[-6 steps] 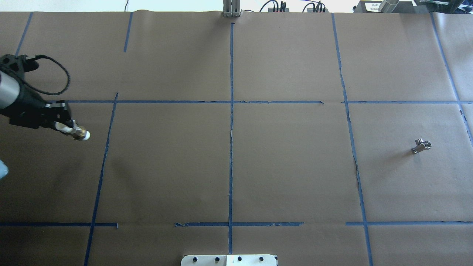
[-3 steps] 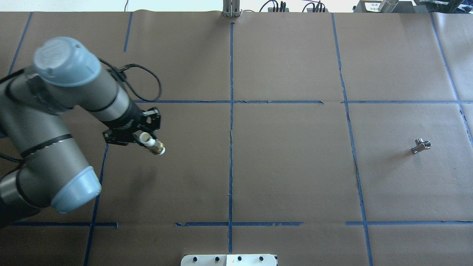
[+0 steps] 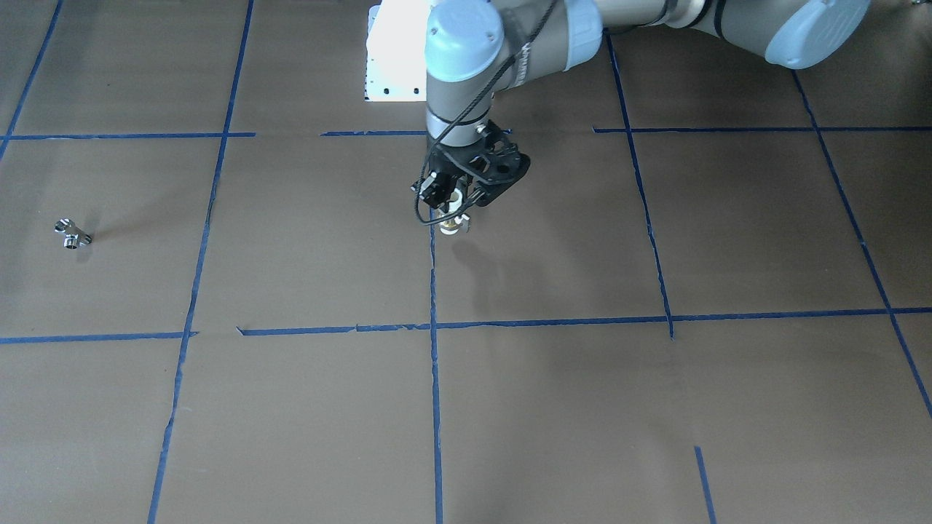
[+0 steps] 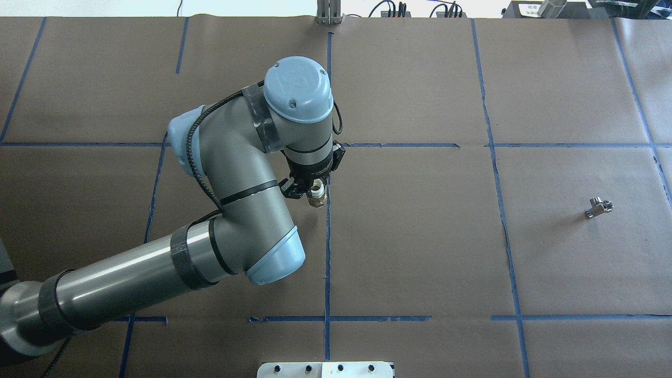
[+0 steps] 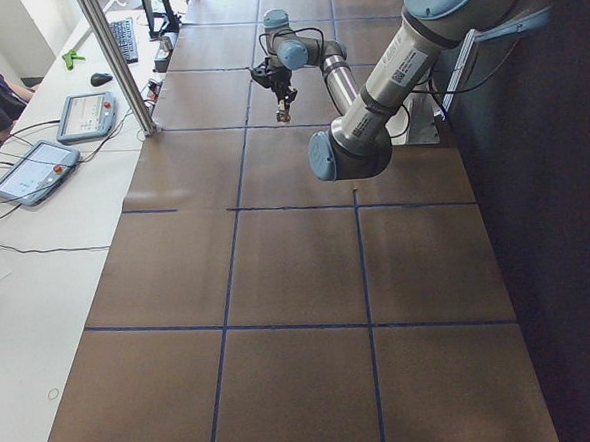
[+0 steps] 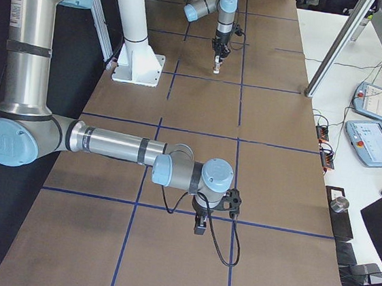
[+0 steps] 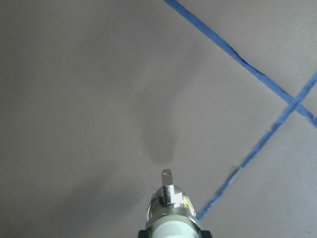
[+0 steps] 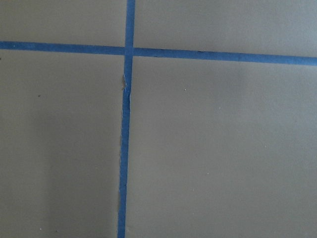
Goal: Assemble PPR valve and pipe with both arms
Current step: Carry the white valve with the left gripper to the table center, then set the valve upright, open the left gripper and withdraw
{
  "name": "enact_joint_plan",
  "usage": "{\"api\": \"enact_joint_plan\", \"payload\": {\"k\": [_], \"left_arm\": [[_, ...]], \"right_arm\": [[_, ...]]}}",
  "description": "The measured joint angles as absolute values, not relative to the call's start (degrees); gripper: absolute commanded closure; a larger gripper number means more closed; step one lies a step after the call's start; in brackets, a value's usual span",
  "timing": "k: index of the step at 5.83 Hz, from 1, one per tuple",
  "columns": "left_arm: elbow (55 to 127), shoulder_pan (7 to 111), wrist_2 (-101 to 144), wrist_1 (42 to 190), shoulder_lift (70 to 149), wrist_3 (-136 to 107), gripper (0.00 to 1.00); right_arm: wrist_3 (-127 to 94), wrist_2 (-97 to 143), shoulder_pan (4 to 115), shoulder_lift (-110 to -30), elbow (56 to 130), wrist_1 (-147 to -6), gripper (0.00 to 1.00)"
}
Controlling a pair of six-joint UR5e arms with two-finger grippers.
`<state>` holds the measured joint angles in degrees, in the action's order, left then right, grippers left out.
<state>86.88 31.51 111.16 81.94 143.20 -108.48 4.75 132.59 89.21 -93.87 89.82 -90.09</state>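
My left gripper [image 4: 313,189] is shut on the PPR valve [image 4: 317,199], a white-and-brass fitting held above the table's centre by the middle blue tape line. The valve hangs downward from the fingers in the front view [image 3: 453,224] and fills the bottom of the left wrist view [image 7: 171,207]. The pipe [image 4: 598,207], a small chrome T-piece, lies alone on the brown paper at the right, also seen in the front view [image 3: 72,234]. My right gripper [image 6: 200,224] shows only in the exterior right view, low over the table's right end; I cannot tell whether it is open or shut.
The table is covered in brown paper with a grid of blue tape lines [image 4: 328,236]. A white base plate [image 4: 325,370] sits at the near edge. Teach pendants [image 5: 31,169] and cables lie on the white bench beyond the far edge, by a metal post [image 5: 115,62].
My left arm has swung from the far left to the table's centre, carrying the valve. The valve has turned a little, still pointing down. The pipe has not moved.
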Motion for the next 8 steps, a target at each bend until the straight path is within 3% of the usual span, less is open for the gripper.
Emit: {"api": "enact_joint_plan", "payload": {"k": [1, 2, 3, 4, 8], "left_arm": [[83.1, 31.1, 110.7, 84.6, 144.2, -108.5, 0.98], [81.2, 30.7, 110.5, 86.6, 144.5, -108.1, 0.91], [80.6, 30.5, 110.5, 87.5, 144.7, -107.9, 0.37], [80.4, 30.4, 110.5, 87.7, 144.7, -106.3, 0.0], [85.0, 30.8, 110.7, 86.7, 143.0, -99.5, 0.0]], "right_arm": [[4.7, 132.6, 89.2, -93.9, 89.8, -90.1, 0.0], [4.7, 132.6, 89.2, -93.8, 89.8, -90.1, 0.0], [4.7, 132.6, 89.2, -93.7, 89.7, -90.1, 0.0], [4.7, 132.5, 89.2, -93.7, 89.7, -90.1, 0.0], [4.7, 132.5, 89.2, -93.5, 89.4, -90.1, 0.0]]}}
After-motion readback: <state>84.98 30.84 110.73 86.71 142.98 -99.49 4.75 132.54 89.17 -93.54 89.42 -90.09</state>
